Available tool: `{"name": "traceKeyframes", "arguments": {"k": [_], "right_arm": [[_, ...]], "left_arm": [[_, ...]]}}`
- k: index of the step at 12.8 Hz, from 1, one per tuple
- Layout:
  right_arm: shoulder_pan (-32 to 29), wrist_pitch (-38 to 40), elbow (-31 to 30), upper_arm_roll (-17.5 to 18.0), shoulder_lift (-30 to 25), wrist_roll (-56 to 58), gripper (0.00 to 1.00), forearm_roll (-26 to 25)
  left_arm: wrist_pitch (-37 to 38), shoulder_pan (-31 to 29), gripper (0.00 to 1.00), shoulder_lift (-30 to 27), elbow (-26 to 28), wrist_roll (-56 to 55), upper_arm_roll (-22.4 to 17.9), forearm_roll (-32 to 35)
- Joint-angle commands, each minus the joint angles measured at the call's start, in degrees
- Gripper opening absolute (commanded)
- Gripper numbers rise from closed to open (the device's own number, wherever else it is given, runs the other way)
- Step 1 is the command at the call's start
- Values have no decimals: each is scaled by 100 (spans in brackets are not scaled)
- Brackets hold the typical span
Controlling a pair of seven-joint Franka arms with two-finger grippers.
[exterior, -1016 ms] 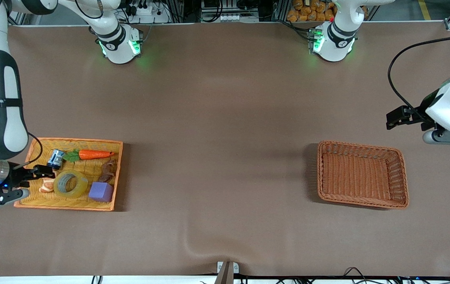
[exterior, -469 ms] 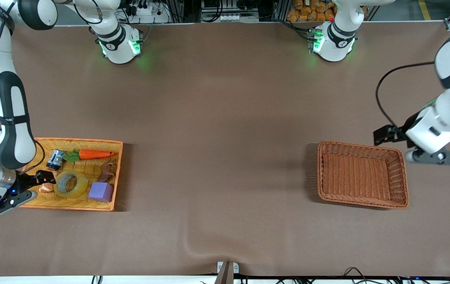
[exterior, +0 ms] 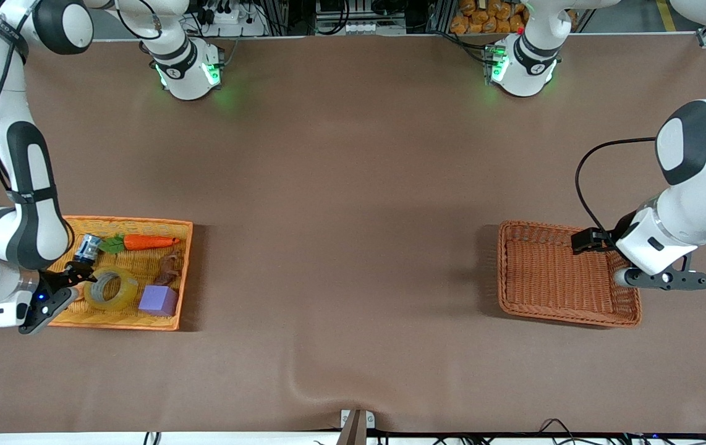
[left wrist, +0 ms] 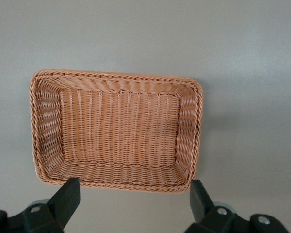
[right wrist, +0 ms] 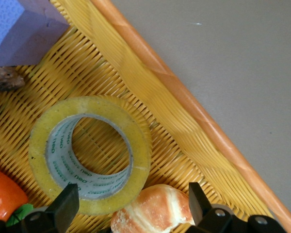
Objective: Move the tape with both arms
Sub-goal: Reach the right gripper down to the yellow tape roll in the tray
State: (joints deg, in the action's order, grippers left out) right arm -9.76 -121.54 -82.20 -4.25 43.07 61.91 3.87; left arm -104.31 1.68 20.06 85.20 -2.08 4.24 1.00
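Nothing has been lifted yet: the tape [exterior: 110,288] lies in the yellow tray [exterior: 161,324], near its middle. The right gripper [right wrist: 131,206] hovers wide above it; the left gripper [left wrist: 133,199], wide, waits over the wicker basket [exterior: 566,315].

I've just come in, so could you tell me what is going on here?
The right tool, open, hovers over the yellow tray beside the tape, which lies flat in the tray untouched. A carrot, a purple block and a croissant toy lie there too. The left tool, open, hangs over the brown basket at the left arm's end of the table.
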Motion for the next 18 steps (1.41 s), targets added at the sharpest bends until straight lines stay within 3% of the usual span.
{"name": "traceKeyframes", "arguments": {"k": [1, 5, 6, 7, 8, 9, 18], "right_arm": [[26, -1, -15, 29, 70, 146, 100, 26], [79, -10, -15, 29, 167, 137, 100, 9], [88, -10, -7, 29, 176, 94, 94, 9], [88, -10, -6, 29, 184, 84, 53, 0], [79, -19, -6, 29, 219, 76, 21, 9], [79, -80, 11, 29, 263, 84, 0, 0], [18, -160, 309, 38, 141, 111, 0, 88]], "left_arm": [[-11, -36, 100, 77, -144, 50, 15, 41], [-11, -36, 100, 86, -144, 59, 7, 23], [-11, -45, 100, 86, -144, 59, 7, 23], [-11, -45, 100, 77, -152, 59, 7, 49], [-11, -62, 100, 77, -213, 68, -11, 50], [-11, -62, 100, 94, -266, -11, -11, 58], [-11, -62, 100, 94, -258, 77, 7, 14]]}}
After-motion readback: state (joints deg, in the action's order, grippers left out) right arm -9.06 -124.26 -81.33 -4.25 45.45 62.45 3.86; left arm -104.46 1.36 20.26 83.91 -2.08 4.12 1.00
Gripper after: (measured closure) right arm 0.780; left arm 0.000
